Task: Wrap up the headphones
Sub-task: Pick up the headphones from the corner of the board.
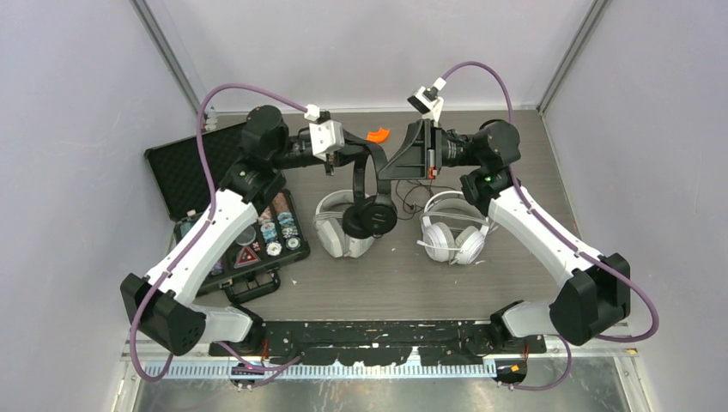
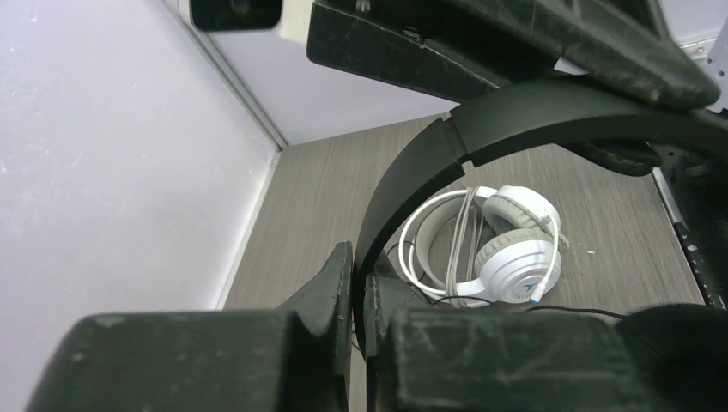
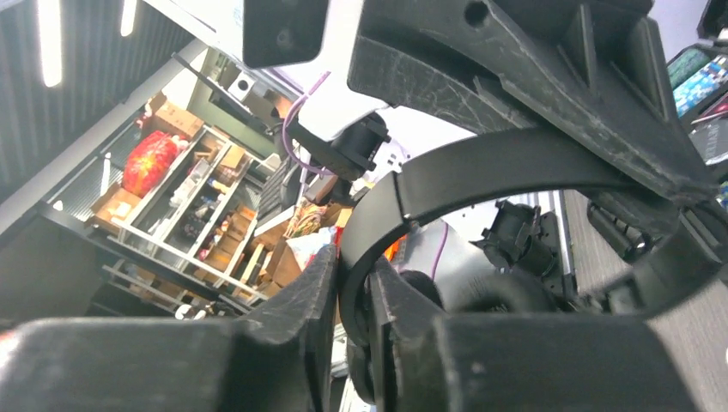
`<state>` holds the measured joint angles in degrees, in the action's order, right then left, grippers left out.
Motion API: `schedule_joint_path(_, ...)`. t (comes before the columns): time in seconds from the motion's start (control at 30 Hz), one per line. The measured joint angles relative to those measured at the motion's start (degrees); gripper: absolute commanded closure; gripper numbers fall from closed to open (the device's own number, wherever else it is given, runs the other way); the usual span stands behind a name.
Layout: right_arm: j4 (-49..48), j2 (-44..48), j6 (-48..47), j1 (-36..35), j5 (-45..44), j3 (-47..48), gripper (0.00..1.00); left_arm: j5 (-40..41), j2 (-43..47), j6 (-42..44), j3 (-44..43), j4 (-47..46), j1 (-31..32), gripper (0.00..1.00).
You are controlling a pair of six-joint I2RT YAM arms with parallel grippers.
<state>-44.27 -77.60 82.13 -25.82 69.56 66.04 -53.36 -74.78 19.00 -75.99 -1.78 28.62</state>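
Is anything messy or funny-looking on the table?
Yes. The black headphones hang in the air, pinched at the headband by both the left gripper and the right gripper. A thin black cable lies loose on the table beside the white headphones, not wrapped. Nothing looks broken or spilled.

No legible text or labels

Two white-and-black arms reach from the near edge toward the far middle, elbows bowed outward, wrists turned inward to face each other, with the left gripper (image 1: pixel 359 163) and right gripper (image 1: pixel 397 163) raised, fingers (image 2: pixel 330 292) pinched on the black headset (image 1: pixel 371 216).
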Motion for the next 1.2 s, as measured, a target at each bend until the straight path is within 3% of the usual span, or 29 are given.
schedule_joint_path(0.13,2.1,1.1,-4.5,0.6,-2.7,0.1,0.5,3.6,0.0,0.3,0.0,1.7,0.1,1.0)
schedule_joint_path(0.43,29.8,10.0,-32.7,8.0,-23.2,2.5,0.26,26.8,0.0,-4.3,-3.0,11.7,0.2,1.0)
schedule_joint_path(0.6,32.1,14.6,-41.0,10.3,-30.8,1.0,0.26,40.6,-0.1,-7.5,-4.5,16.4,-0.8,1.0)
schedule_joint_path(0.8,27.1,18.1,-53.0,10.2,-30.9,-8.2,0.26,49.5,-4.8,-13.9,-18.3,28.0,-3.0,1.0)
schedule_joint_path(1.03,22.5,16.1,-63.5,10.2,-29.8,-16.1,0.26,49.0,-13.3,-22.9,-36.4,41.5,-6.0,1.0)
schedule_joint_path(1.2,17.7,12.9,-68.4,9.9,-27.4,-19.1,0.27,45.2,-15.9,-28.2,-41.4,48.0,-7.6,1.0)
